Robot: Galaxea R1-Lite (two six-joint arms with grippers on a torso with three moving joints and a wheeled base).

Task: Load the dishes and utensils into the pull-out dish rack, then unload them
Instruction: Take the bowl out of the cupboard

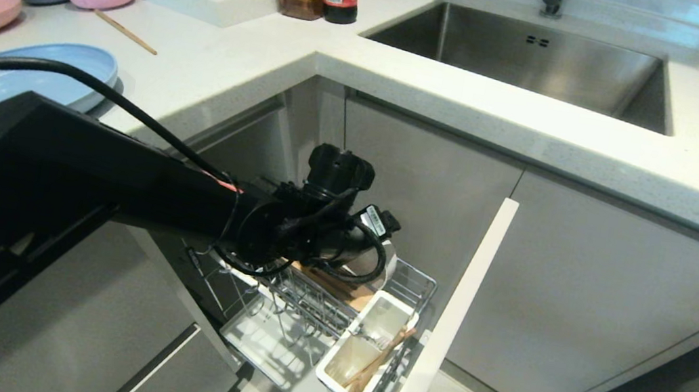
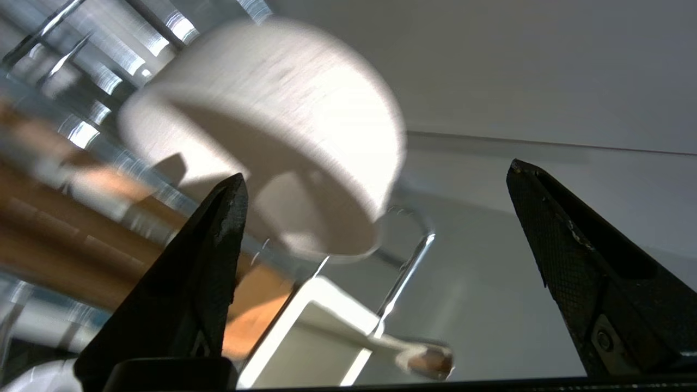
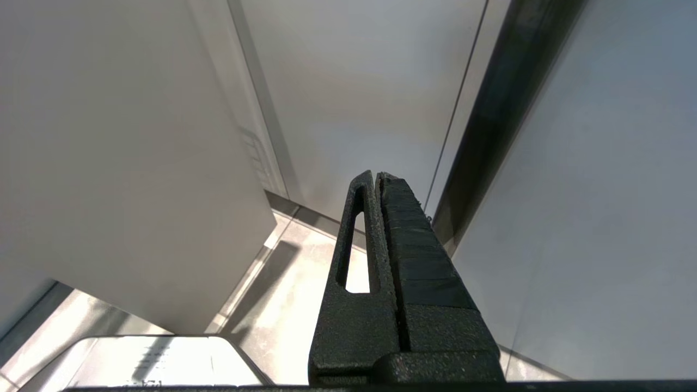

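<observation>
Left pincer (image 2: pixel 375 179) seen spread wide over pull-out dish rack (image 1: pixel 330 330), nothing pinched. Cream bowl (image 2: pixel 272 130) seen in rack, at eleven o'clock from pincer, just beside it. Right pincer (image 3: pixel 377 182) pressed together, parked far away.

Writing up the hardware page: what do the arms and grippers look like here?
The left arm is matte black with boxy links, a loose black cable looped over it, a red wire end and a white printed label near the wrist. The left gripper has two black, tapered wedge fingers with cross-hatched pads. The right gripper has matching textured black fingers, one with a long slot.
</observation>
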